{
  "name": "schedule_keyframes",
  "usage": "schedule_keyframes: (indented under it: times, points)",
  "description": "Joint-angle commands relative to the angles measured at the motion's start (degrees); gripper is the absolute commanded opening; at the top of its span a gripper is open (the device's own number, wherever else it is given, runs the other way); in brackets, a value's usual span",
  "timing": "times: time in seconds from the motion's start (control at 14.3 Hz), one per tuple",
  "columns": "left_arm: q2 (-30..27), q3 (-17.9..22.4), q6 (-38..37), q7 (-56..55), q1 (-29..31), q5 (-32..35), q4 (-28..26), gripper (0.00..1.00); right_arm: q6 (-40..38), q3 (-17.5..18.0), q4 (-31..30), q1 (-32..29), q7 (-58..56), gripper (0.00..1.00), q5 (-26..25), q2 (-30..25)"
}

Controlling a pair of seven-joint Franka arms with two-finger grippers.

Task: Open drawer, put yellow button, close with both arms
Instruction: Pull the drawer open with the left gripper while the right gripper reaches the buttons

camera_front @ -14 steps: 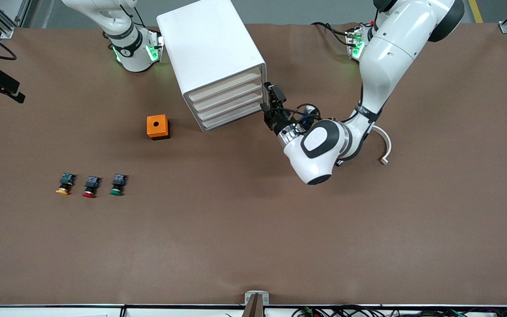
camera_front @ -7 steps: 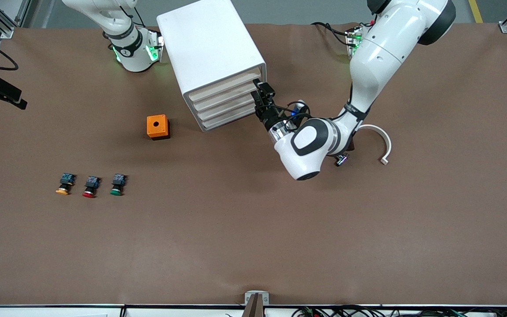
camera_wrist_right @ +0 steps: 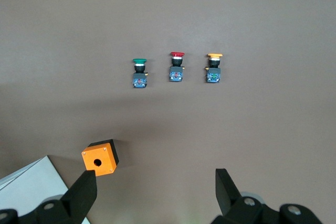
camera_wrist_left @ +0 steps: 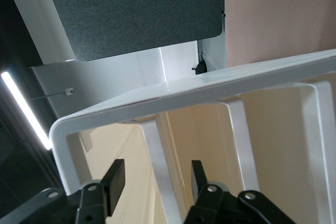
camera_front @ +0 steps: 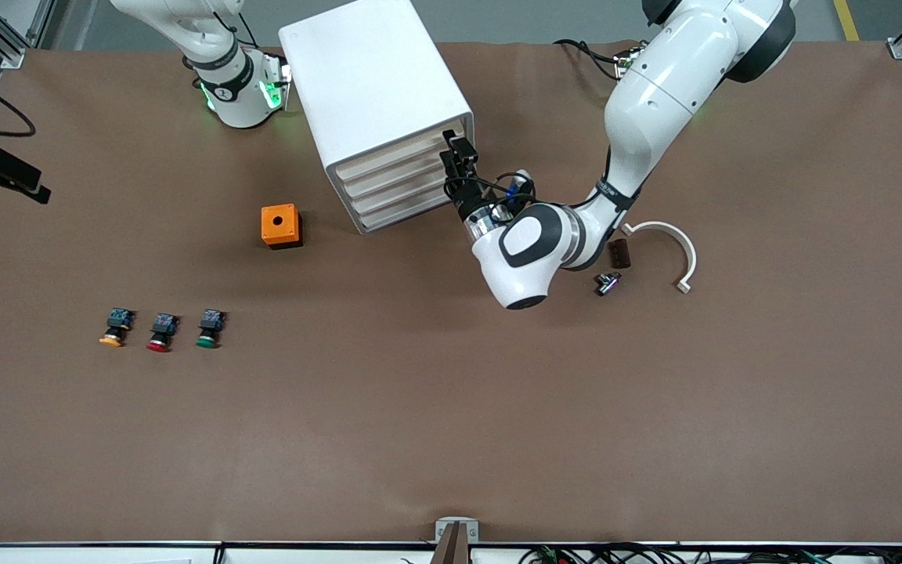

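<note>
The white cabinet [camera_front: 377, 86] stands near the robots' bases. Its uppermost drawer [camera_front: 400, 153] is shut. My left gripper [camera_front: 457, 157] is open at the cabinet's front, at the end toward the left arm. In the left wrist view the gripper [camera_wrist_left: 157, 170] straddles a white strip beside the uppermost drawer's off-white front [camera_wrist_left: 113, 145] without gripping it. The yellow button [camera_front: 112, 333] lies near the right arm's end of the table, beside the red one [camera_front: 160, 333]. My right gripper [camera_wrist_right: 155, 182] is open and empty, high over the table; the yellow button [camera_wrist_right: 213, 66] shows in its view.
A green button [camera_front: 208, 329] lies next to the red one. An orange box [camera_front: 280, 225] sits between the buttons and the cabinet. A white curved piece [camera_front: 687, 244], a small brown block [camera_front: 618, 253] and a small metal part [camera_front: 606, 282] lie by the left arm.
My left gripper has moved in toward the cabinet front. The small brown block and metal part have come into view. The right gripper has shifted slightly.
</note>
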Motion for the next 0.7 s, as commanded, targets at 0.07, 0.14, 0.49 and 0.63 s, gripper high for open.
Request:
schedule_keyframes:
  times: [0.07,0.14,0.49,0.63]
  points:
    - [-0.30,0.27,-0.30,-1.47,-2.09,-1.68,-1.02,0.57,-0.47,0.50,3.00,-0.65,0.17,1.00,-0.35,2.31]
    - [-0.30,0.27,-0.30,-1.47,-2.27,-1.86,-1.03,0.55,-0.38,0.50,3.00,-0.65,0.26,1.00,-0.35,2.48]
    - [-0.38,0.27,-0.30,-1.47,-2.71,-1.95,-1.38,0.01,-0.38,0.50,3.44,-1.00,0.17,1.00,-0.44,5.12]
    - [-0.38,0.27,-0.38,-1.30,-2.36,-1.86,-1.38,0.00,-0.03,0.50,3.88,-1.17,0.17,1.00,-0.52,8.10]
